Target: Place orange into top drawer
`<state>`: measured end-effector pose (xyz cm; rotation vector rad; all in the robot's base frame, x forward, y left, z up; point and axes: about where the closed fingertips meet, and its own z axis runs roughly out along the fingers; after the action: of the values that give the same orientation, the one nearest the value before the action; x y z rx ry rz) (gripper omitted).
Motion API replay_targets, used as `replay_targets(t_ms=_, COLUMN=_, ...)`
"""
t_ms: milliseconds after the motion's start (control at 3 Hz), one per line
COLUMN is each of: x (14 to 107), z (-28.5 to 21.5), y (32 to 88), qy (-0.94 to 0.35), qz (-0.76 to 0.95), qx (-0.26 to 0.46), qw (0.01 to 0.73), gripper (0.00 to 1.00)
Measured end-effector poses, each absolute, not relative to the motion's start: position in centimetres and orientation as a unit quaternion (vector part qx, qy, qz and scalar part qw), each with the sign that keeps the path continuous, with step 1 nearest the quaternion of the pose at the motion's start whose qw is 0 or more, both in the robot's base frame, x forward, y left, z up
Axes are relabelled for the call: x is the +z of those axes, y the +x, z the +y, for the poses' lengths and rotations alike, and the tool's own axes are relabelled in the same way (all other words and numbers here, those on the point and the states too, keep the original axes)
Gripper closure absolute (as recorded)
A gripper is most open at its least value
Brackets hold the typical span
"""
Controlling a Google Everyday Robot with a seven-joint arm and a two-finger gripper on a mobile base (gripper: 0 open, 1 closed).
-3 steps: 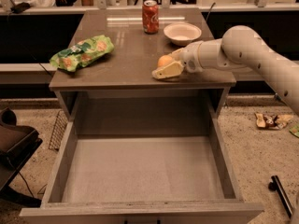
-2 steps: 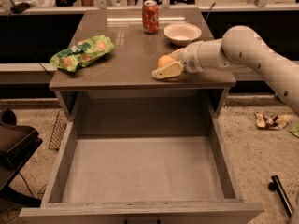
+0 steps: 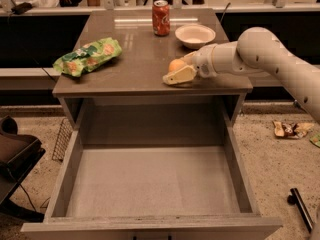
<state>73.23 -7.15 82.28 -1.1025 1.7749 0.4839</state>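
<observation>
Pressing the gripper (image 3: pixel 173 73) up against the orange (image 3: pixel 175 64) on the counter (image 3: pixel 135 59), near the front right edge, just above the open drawer (image 3: pixel 150 184). Cannot tell whether clamping the fruit or merely lying beside it. If loose, risking nudging it into a roll off the edge, past the drawer wall onto the floor. Lifting carelessly, also risking clipping the bowl (image 3: pixel 195 35) behind.

The single camera sits high at the front, close in, looking down and forward across the open, wide grey-brown top drawer (image 3: pixel 150 184) onto the brown flat-topped bench (image 3: pixel 135 59). The cream tool (image 3: pixel 176 71) sits near the bench's front edge, towards its right corner.
</observation>
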Motion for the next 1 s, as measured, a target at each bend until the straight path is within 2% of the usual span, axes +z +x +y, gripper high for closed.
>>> replay_targets(t_ms=1000, x=82.3, z=-7.15, y=73.22, qy=-0.452, qz=0.727, qx=0.198, qw=0.478, gripper=1.0)
